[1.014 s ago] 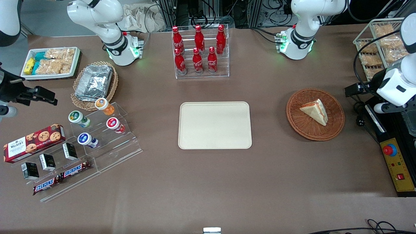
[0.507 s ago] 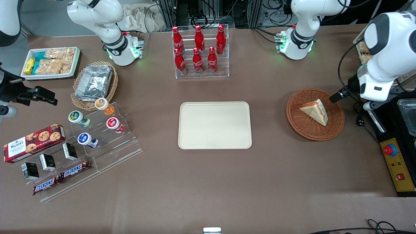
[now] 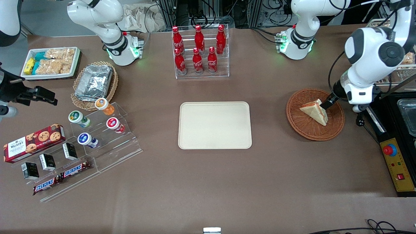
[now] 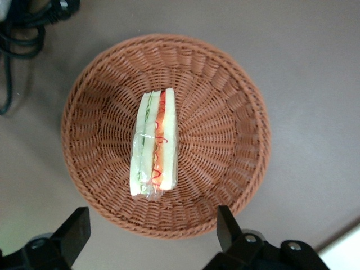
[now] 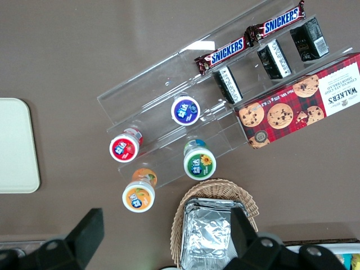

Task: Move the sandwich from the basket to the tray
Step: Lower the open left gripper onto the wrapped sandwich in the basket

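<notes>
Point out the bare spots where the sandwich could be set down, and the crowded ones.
The flat cream-beige rectangular plastic tray is bare all over. Bare brown table lies between it and the round reddish-brown wicker basket. The open claw hovers above the triangular white-bread sandwich in that basket. It is crowded around the clear acrylic snack stand toward the parked arm's end.

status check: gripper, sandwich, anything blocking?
Gripper open, above the basket. Sandwich lying in basket, not gripped. Tray bare, nothing on the table between the two.
</notes>
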Tool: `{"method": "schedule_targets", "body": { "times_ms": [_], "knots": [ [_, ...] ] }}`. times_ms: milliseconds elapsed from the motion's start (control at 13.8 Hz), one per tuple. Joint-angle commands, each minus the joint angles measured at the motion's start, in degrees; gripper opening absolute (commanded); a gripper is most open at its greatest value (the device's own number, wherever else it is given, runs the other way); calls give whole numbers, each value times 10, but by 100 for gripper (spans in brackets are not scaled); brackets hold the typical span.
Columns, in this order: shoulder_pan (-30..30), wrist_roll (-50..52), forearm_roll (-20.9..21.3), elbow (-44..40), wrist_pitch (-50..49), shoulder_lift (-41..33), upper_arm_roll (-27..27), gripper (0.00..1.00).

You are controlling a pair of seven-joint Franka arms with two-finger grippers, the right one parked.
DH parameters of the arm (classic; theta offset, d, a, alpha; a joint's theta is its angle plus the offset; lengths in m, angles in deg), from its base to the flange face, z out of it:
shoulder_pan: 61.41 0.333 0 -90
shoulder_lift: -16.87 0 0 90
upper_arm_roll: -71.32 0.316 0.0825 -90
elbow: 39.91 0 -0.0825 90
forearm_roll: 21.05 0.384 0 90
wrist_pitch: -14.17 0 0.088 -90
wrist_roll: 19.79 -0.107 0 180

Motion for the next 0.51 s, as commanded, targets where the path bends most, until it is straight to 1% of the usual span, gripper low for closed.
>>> {"method": "schedule_targets", "body": {
  "times_ms": [0, 435],
  "knots": [
    [2, 24, 7, 52, 67, 5, 0, 100],
    [7, 25, -1, 73, 163, 92, 4, 100]
  ]
}}
